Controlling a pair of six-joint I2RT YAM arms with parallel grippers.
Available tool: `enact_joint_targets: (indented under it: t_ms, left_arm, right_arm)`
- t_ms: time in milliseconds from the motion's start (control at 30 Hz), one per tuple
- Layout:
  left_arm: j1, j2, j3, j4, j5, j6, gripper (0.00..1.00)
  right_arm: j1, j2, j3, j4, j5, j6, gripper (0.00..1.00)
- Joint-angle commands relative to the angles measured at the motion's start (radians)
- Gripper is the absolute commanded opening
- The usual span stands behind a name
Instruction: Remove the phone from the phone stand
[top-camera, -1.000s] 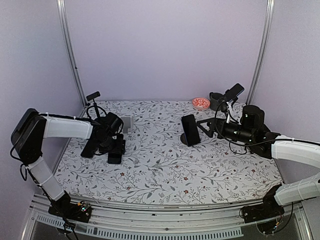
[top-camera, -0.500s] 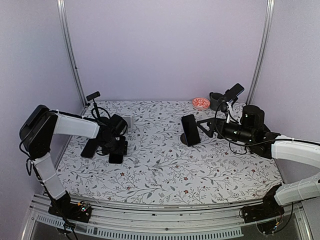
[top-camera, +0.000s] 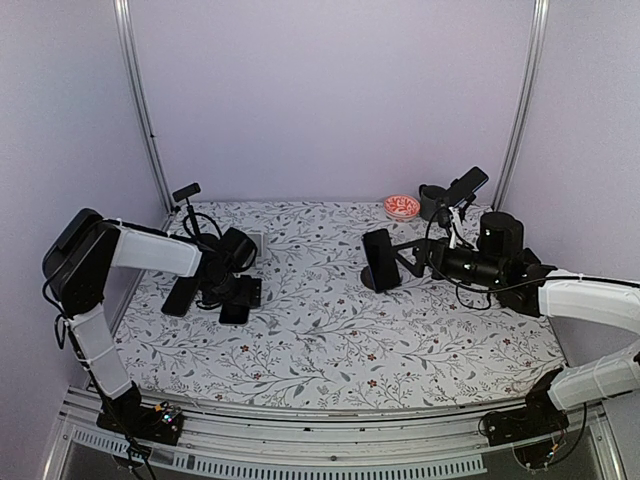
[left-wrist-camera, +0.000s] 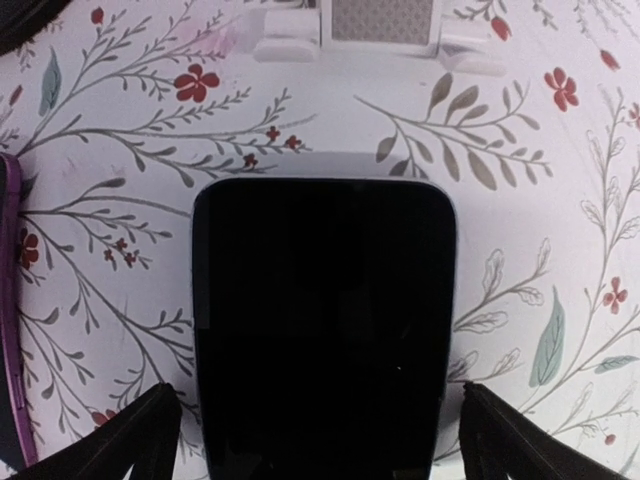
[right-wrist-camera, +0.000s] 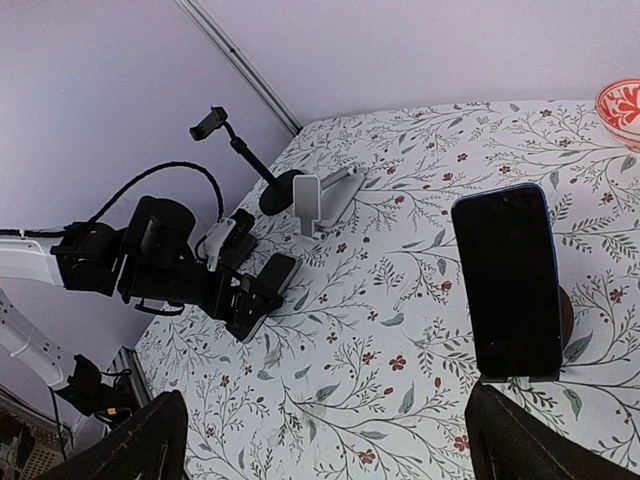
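White left arm (top-camera: 150, 255), right arm (top-camera: 590, 300), black joints, cables

We found the table (top-camera: 330, 340) covered edge to edge in a white cloth printed with grey leaves and small red flowers. The white phone stand (top-camera: 255, 243) stood on it towards the back left. Just in front of the phone stand, the black phone (left-wrist-camera: 325, 330) lay screen up on the cloth. A second dark slab (top-camera: 180, 296) with a purple edge lay to the left of that phone. A gooseneck clip holder (right-wrist-camera: 275, 193) stood close beside the phone stand, on its left. Well to its right, another phone (right-wrist-camera: 508, 280) stood upright on a dark base. Further right, at the back edge, sat a red-and-white bowl (top-camera: 402, 206) and a dark cup (top-camera: 432, 203).
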Motion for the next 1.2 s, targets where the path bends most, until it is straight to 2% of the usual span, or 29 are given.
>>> enact_joint_targets:
  t_ms: [0, 567, 967, 1167]
  left_arm:
    - [-0.009, -0.007, -0.015, -0.023, 0.009, 0.01, 0.99]
    - [-0.012, -0.279, -0.039, 0.056, 0.036, 0.108, 0.99]
    - [-0.012, -0.349, -0.072, 0.088, 0.06, 0.12, 0.99]
    - [-0.015, -0.376, -0.099, 0.148, 0.121, 0.139, 0.99]
  right_arm:
    - [-0.013, 0.024, 0.014, 0.013, 0.009, -0.02, 0.99]
    - [-0.106, 0.24, 0.092, 0.011, -0.074, -0.06, 0.99]
    - [-0.109, 0.443, 0.206, -0.039, -0.033, -0.138, 0.99]
    - [-0.112, 0.52, 0.236, -0.043, -0.013, -0.18, 0.99]
